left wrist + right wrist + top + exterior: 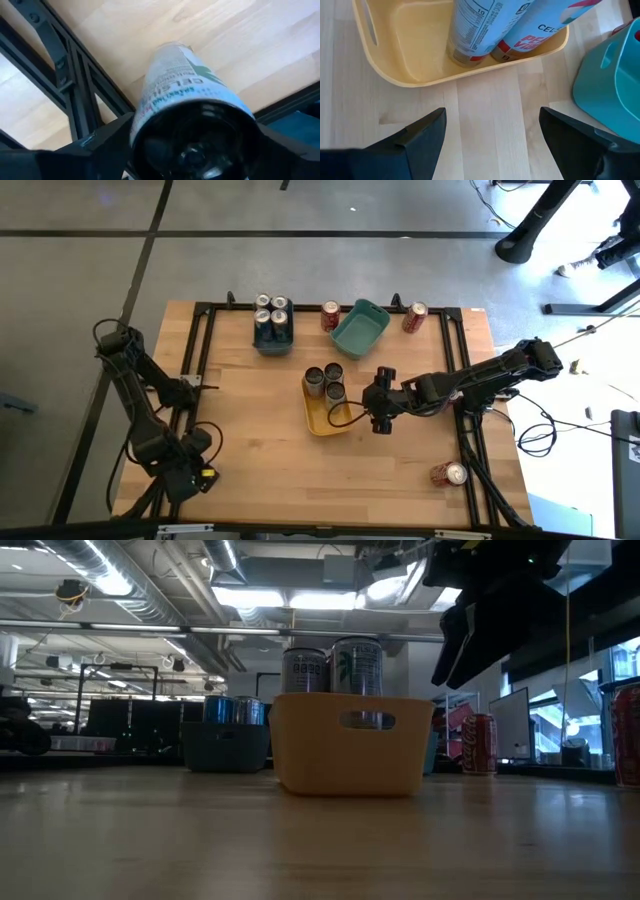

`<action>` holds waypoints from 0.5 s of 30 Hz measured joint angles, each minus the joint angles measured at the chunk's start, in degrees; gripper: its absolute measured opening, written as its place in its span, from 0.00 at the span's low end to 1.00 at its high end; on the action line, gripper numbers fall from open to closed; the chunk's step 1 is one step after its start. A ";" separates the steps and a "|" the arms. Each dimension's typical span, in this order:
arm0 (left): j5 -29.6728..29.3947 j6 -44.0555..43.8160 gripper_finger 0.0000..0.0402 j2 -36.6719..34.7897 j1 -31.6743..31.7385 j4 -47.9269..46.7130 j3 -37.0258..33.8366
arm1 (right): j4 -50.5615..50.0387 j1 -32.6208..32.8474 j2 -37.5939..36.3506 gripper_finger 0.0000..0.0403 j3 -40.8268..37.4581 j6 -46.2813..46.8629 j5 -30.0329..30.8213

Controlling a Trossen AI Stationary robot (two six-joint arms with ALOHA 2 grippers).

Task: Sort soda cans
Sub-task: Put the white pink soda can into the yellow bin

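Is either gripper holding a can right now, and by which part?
The left gripper holds a white-labelled metal can by its upper end. The right gripper is open and empty, beside the yellow plastic bin.

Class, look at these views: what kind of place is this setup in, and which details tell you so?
Probably a robotics lab or workshop: exposed ceiling ducts, a long bench of monitors, and a framed wooden table carrying sorting bins.

Yellow bin (pixel 322 420) mid-table; teal bin (pixel 360 329) tilted behind it.
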 joint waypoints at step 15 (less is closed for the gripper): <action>-0.46 5.97 0.61 -1.62 3.88 -0.90 2.51 | -0.16 0.07 0.00 0.79 0.00 0.02 -1.66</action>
